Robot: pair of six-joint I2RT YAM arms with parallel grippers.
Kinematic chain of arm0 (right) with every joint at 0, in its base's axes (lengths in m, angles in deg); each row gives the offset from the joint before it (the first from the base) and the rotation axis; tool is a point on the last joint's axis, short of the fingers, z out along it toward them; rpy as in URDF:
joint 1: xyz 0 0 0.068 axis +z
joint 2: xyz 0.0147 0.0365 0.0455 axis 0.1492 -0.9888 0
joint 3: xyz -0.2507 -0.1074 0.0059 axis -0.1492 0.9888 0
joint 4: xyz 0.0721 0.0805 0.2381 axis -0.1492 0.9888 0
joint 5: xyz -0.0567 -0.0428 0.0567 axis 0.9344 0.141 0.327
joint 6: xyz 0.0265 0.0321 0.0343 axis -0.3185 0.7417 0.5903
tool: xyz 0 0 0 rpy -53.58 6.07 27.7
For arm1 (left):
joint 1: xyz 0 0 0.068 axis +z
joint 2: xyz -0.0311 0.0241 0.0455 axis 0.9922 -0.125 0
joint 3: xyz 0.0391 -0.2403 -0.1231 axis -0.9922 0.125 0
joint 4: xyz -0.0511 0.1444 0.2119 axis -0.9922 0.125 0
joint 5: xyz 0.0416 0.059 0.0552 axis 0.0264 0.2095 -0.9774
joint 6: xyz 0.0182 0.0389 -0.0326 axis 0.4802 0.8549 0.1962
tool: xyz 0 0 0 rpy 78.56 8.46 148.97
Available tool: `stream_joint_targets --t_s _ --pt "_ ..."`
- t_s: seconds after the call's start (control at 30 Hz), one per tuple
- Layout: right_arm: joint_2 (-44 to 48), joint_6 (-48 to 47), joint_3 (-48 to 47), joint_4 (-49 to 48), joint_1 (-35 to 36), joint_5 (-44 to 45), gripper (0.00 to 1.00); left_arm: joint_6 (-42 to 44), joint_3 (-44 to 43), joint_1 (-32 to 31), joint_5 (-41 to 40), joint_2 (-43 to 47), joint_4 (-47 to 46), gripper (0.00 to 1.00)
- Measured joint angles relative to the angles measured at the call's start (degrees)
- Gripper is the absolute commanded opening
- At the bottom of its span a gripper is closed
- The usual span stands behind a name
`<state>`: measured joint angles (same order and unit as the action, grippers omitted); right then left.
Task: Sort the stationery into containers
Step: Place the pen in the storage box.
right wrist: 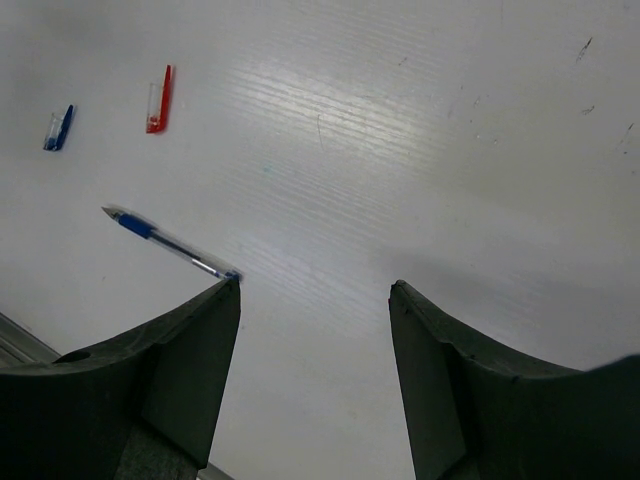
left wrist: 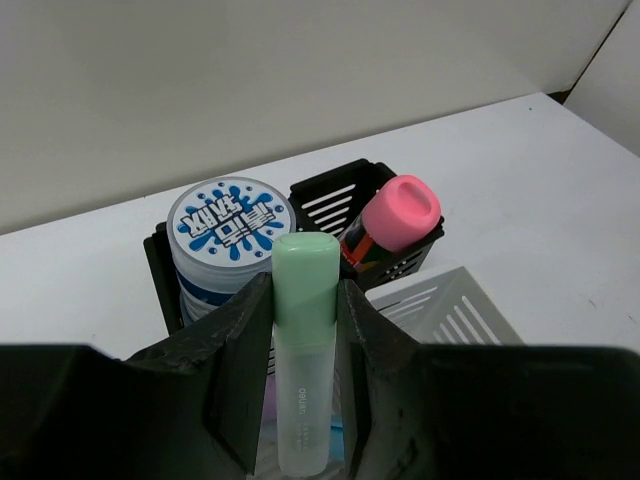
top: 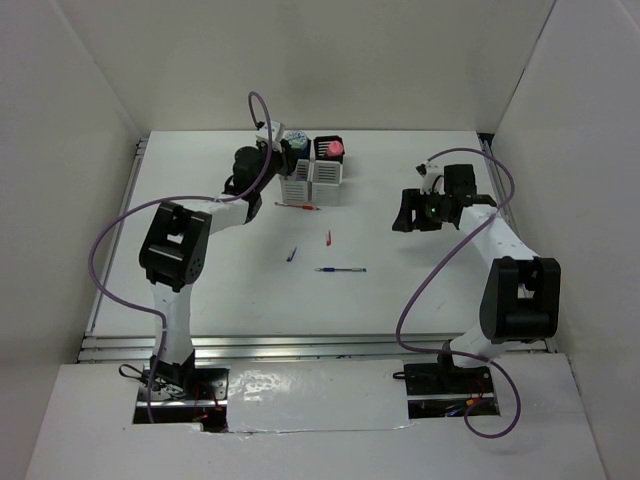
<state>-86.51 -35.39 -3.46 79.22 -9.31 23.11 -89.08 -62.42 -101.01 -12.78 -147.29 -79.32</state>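
Observation:
My left gripper (left wrist: 305, 288) is shut on a pastel green stubby stick (left wrist: 304, 350), held upright over the near-left cup of the containers (top: 326, 182). Purple and blue show faintly in that cup below the stick. A round tub with a blue-and-white lid fills the far-left black cup, and a pink-capped tube (left wrist: 398, 212) stands in the far-right black cup (left wrist: 332, 186). The near-right white cup (left wrist: 458, 306) shows nothing inside. On the table lie a thin red pen (top: 297, 205) and a blue pen (top: 340, 270). My right gripper (top: 410, 214) hovers open over bare table, holding nothing.
A small red cap (right wrist: 158, 100) and a small blue cap (right wrist: 58, 128) lie on the table near the blue pen (right wrist: 165, 240), left of my right gripper (right wrist: 315, 290). White walls close in the table on three sides.

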Motion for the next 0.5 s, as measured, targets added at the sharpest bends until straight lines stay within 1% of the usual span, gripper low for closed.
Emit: stream_joint_targets --t_s 0.2,0.23,0.27,0.3,0.4,0.5 --pt "-0.1 -0.2 -0.7 0.0 0.0 0.0 0.68 0.0 0.0 0.0 -0.5 -0.3 -0.3 0.28" --pt "-0.1 -0.2 -0.7 0.0 0.0 0.0 0.68 0.0 0.3 0.0 -0.5 -0.3 -0.4 0.48" --pt "-0.1 -0.2 -0.8 0.1 0.0 0.0 0.68 0.1 0.7 0.0 -0.5 -0.2 -0.5 0.56" --pt "-0.1 -0.2 -0.9 0.2 0.0 0.0 0.68 -0.1 1.5 0.1 -0.5 -0.1 -0.6 0.66" --pt "-0.1 -0.1 -1.0 0.2 0.0 -0.1 0.68 0.0 3.7 0.1 -0.3 0.7 -0.2 0.78" --pt "-0.1 -0.2 -1.0 0.4 0.0 -0.1 0.68 -0.2 6.1 0.2 -0.2 2.8 0.4 0.80"
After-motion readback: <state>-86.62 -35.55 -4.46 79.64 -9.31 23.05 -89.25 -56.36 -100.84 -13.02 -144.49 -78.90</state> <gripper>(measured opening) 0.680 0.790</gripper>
